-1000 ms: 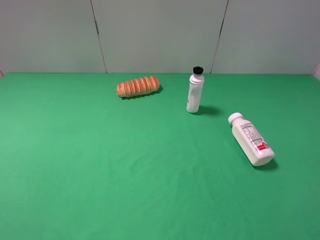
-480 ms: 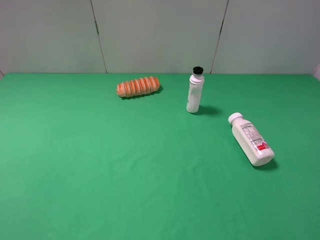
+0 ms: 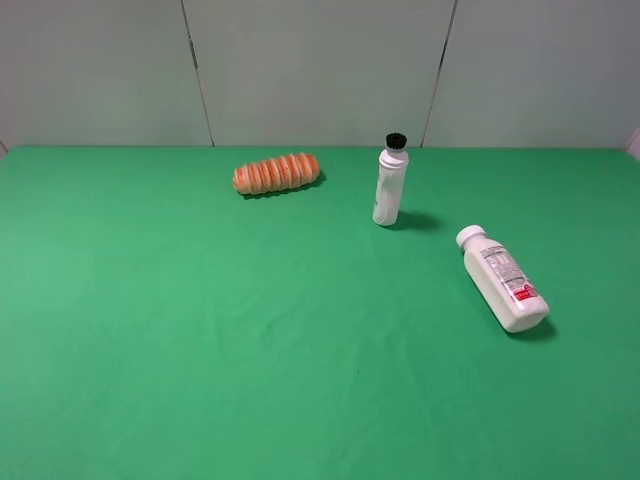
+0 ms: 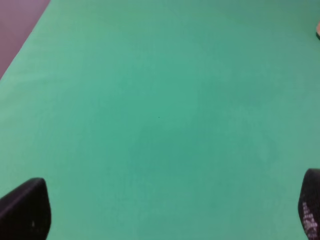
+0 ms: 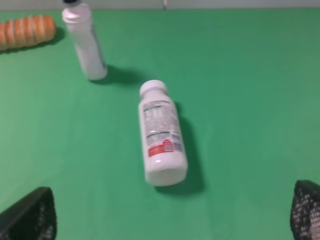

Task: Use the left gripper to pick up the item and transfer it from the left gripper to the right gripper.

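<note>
Both grippers spread wide and empty, left gripper (image 4: 165, 212) over bare cloth, right gripper (image 5: 172, 212) short of the lying item (image 5: 161, 141)

A green cloth (image 3: 200, 330) covers the whole table and reaches to the near edge and to both sides of the exterior high view. Its surface is flat and smooth, with only very soft folds. At the far side the cloth meets a pale grey wall (image 3: 310, 70) made of flat panels. Thin dark seams (image 3: 197, 70) run between the panels, a little tilted. The light is even and soft, and it gives short shadows. In the left wrist view a plain mauve-grey surface (image 4: 17, 22) shows beside the edge of the cloth.
</note>
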Controlling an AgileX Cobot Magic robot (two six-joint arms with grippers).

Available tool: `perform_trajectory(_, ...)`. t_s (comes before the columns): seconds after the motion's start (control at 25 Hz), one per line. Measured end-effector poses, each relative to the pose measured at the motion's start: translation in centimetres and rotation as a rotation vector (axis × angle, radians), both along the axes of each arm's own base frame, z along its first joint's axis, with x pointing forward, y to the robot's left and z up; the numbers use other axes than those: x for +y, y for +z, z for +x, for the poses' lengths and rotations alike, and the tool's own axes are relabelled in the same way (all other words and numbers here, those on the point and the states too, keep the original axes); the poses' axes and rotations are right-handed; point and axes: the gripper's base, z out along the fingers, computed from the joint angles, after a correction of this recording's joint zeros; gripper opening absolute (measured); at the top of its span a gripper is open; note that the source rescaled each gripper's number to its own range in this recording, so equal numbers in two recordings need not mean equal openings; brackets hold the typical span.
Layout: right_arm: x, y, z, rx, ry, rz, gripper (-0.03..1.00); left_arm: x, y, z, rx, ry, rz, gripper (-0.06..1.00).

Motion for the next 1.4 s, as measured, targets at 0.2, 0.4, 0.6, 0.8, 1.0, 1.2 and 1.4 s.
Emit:
perform_trajectory(0.2,0.04,0.0,0.0,-0.001,-0.13,0.0,1.0,0.0,0.0,0.0,0.0,0.0,0.0,1.0)
perform_trajectory(0.4,0.07,0.0,0.02,-0.001,-0.214,0.001,1.0,0.0,0.0,0.03,0.002,0.0,0.0,1.0)
perform_trajectory(0.6,0.07,0.0,0.02,-0.001,-0.217,0.001,1.0,0.0,0.0,0.0,0.0,0.0,0.0,1.0)
perform_trajectory(0.8,0.07,0.0,0.02,-0.001,-0.217,0.001,1.0,0.0,0.0,0.0,0.0,0.0,0.0,1.0)
perform_trajectory(1.0,0.07,0.0,0.02,-0.001,-0.217,0.001,1.0,0.0,0.0,0.0,0.0,0.0,0.0,1.0)
perform_trajectory(1.2,0.07,0.0,0.02,-0.001,-0.217,0.001,1.0,0.0,0.0,0.0,0.0,0.0,0.0,1.0)
perform_trajectory(1.4,0.07,0.0,0.02,-0.001,-0.217,0.001,1.0,0.0,0.0,0.0,0.0,0.0,0.0,1.0)
